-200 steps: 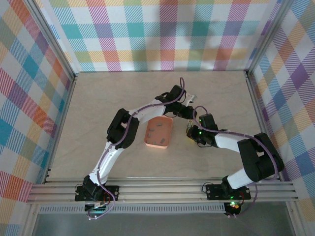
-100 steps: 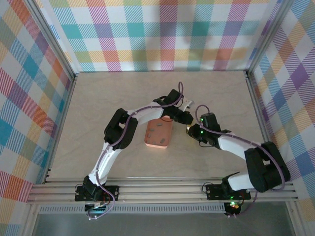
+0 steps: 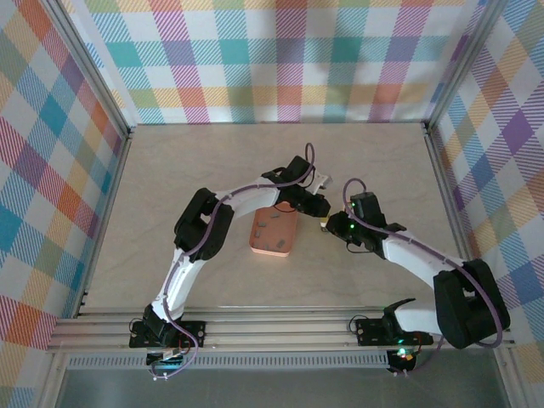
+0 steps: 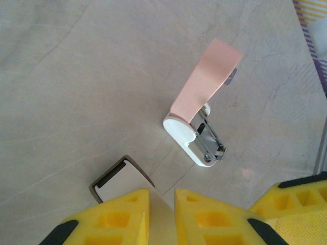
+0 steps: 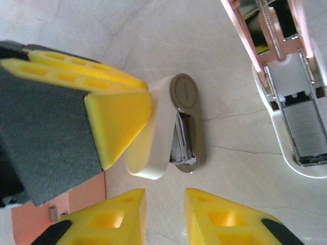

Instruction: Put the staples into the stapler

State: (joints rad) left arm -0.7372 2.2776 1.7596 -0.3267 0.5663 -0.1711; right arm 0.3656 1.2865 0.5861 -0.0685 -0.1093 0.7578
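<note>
A stapler [image 4: 196, 133] with a white base and a raised pink lid [image 4: 207, 76] lies open on the table, a grey strip of staples [image 5: 305, 127] in its channel. My left gripper [image 4: 162, 204] is shut on a second, cream-and-brown mini stapler [image 5: 173, 127], whose brown end [image 4: 120, 181] sticks out past the fingers. My right gripper [image 5: 165, 206] is open just short of that stapler's tip, with nothing between its fingers. Loose staples [image 3: 274, 223] lie in the orange tray [image 3: 270, 248], and one grey strip [image 5: 52, 213] shows at the tray's corner.
Both grippers meet just right of the orange tray, left gripper [image 3: 316, 204] above right gripper [image 3: 328, 225]. Checked walls and metal posts close in the table on three sides. Bare tabletop stretches to the left, behind and in front of the tray.
The left gripper has come slightly nearer and lower beside the tray. The right arm's elbow has swung out to the right while its gripper stayed close to the left one.
</note>
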